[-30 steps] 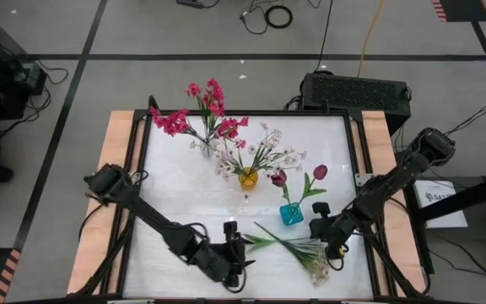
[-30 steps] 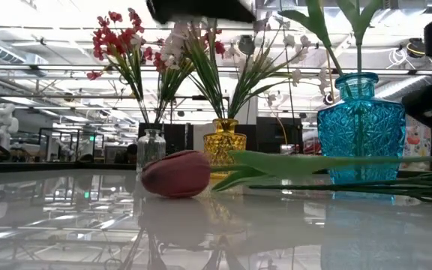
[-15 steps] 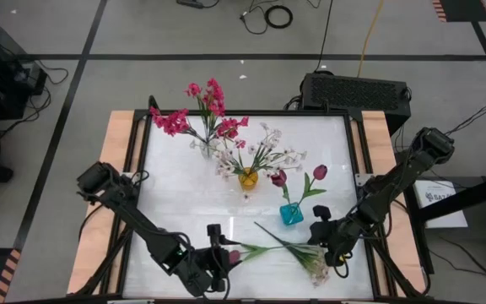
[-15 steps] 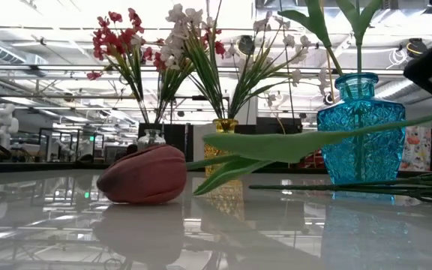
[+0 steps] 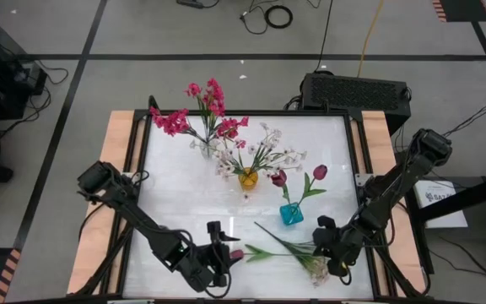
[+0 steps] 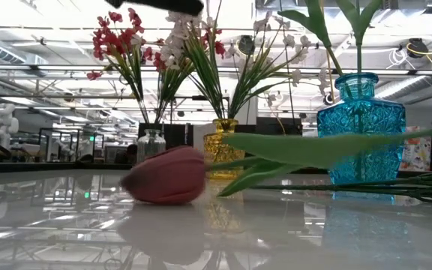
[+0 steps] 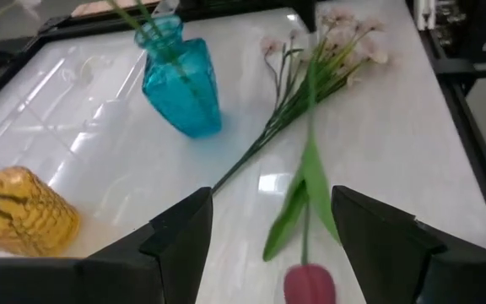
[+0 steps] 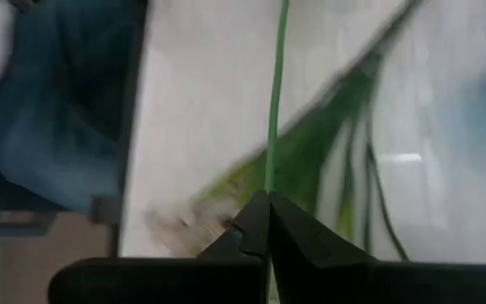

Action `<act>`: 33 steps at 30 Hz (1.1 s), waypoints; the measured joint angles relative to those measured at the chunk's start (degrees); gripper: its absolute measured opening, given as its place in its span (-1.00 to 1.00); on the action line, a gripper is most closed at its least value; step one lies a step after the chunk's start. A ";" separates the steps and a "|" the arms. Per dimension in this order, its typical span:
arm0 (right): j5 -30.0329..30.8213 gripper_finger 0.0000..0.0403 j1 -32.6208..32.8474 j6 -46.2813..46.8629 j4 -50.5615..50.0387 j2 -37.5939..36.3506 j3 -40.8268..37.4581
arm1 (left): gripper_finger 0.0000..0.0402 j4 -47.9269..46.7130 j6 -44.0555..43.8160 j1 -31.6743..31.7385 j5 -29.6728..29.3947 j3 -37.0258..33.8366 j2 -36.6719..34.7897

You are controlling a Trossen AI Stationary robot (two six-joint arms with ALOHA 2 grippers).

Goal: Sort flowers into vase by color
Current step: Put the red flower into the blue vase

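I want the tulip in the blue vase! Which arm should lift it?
Probably the right: the right gripper is shut on the tulip stem, close to the blue vase. The left gripper is open, holding nothing.

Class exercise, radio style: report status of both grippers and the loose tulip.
Right gripper shut on tulip stem. Left gripper open, bud below its fingers, untouched. White sprig lies under stem; blue vase close by.
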 joint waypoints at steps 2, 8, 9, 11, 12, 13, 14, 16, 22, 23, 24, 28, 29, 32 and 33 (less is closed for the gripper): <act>0.71 -1.00 0.00 0.29 2.36 0.18 0.00 | 0.24 1.67 -0.81 0.34 0.00 -1.61 -0.02; 0.54 -0.90 0.30 6.34 -1.30 1.70 0.00 | 0.24 3.94 -0.77 0.54 0.20 -3.13 0.00; 0.53 -0.85 0.37 7.10 -1.97 1.68 0.00 | 0.24 3.88 -0.77 0.52 0.22 -3.15 0.00; 1.44 -0.72 0.38 6.96 -1.42 1.68 0.00 | 0.24 3.93 -0.77 0.34 0.26 -3.15 0.00; 2.37 -0.65 0.41 6.28 -0.36 1.68 0.00 | 0.24 4.00 -0.77 0.24 0.24 -3.15 0.00; 3.12 -0.59 0.35 5.43 1.14 1.66 0.00 | 0.24 3.99 -0.76 0.21 0.25 -3.15 0.00; 4.28 -0.53 0.37 4.45 2.70 1.66 0.00 | 0.24 3.98 -0.77 0.20 0.31 -3.15 0.00; 6.44 -0.42 0.35 1.09 6.14 1.81 0.00 | 0.24 4.01 -0.79 0.15 0.48 -3.15 0.00; 10.74 -0.25 -0.35 -9.54 20.62 7.53 0.13 | 0.24 4.27 -0.75 0.22 0.57 -3.15 -0.02; 11.34 -0.25 -0.49 -10.56 21.47 9.20 0.50 | 0.24 4.23 -0.75 0.22 0.57 -3.15 -0.02; 11.78 -0.24 -0.56 -11.64 21.37 10.88 1.27 | 0.24 4.20 -0.72 0.22 0.57 -3.15 -0.02; 13.65 -0.24 -0.93 -16.41 18.17 16.98 6.28 | 0.24 4.14 -0.50 0.22 0.57 -3.15 -0.02; 13.99 -0.24 -1.08 -17.48 16.62 18.28 7.94 | 0.24 4.05 -0.49 0.22 0.57 -3.15 -0.02; 16.14 -0.24 -1.21 -18.98 9.26 21.58 13.18 | 0.24 3.98 -0.33 0.22 0.57 -3.15 -0.02; 16.34 -0.24 -1.27 -19.21 7.08 22.54 14.82 | 0.24 3.96 -0.33 0.22 0.57 -3.15 -0.02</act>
